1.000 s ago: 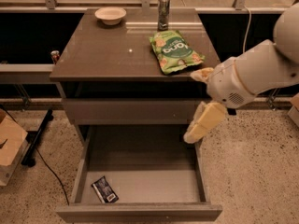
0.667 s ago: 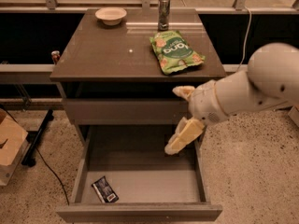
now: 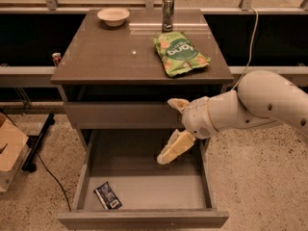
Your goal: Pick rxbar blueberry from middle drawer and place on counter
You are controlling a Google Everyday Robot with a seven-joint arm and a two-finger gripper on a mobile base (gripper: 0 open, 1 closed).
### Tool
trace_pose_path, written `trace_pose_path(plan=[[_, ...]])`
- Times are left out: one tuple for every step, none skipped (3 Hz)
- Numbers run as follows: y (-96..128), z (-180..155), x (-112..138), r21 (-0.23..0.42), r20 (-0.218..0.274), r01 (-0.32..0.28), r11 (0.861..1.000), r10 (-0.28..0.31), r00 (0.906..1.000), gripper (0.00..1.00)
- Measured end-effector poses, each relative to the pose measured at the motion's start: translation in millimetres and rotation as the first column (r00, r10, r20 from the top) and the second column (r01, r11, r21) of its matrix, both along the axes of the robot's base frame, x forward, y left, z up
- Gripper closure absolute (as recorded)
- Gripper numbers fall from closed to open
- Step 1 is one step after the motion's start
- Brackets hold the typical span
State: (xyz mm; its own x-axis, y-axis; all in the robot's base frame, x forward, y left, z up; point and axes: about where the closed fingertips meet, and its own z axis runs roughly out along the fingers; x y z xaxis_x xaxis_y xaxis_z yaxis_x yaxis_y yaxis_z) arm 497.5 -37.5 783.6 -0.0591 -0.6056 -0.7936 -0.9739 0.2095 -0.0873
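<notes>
The rxbar blueberry (image 3: 108,196), a small dark wrapper with a white patch, lies flat in the front left corner of the open middle drawer (image 3: 144,218). My gripper (image 3: 166,131) hangs over the drawer's right middle, above its grey floor, well to the right of the bar and higher. Its cream fingers are spread wide and hold nothing. The glossy grey-brown counter (image 3: 110,52) tops the cabinet above.
A green snack bag (image 3: 180,52) lies on the counter's right side. A pale bowl (image 3: 113,16) and a metal cylinder (image 3: 167,6) stand at the back. A cardboard box (image 3: 9,150) and a cable sit on the floor at left.
My arm has moved left and down, from beside the cabinet's right edge to over the open drawer. The bar has not moved.
</notes>
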Motion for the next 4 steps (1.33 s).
trace_pose_path(plan=[[12, -9, 0, 0.002, -0.009, -0.022, 1.000, 0.022, 0.9997, 0.00], [42, -36, 2, 0.091, -0.015, -0.057, 0.994, 0.058, 0.9982, 0.00], [90, -86, 3, 0.209, -0.035, -0.111, 0.972, 0.121, 0.9920, 0.00], [115, -116, 4, 0.263, -0.048, -0.139, 0.955, 0.156, 0.9865, 0.00]])
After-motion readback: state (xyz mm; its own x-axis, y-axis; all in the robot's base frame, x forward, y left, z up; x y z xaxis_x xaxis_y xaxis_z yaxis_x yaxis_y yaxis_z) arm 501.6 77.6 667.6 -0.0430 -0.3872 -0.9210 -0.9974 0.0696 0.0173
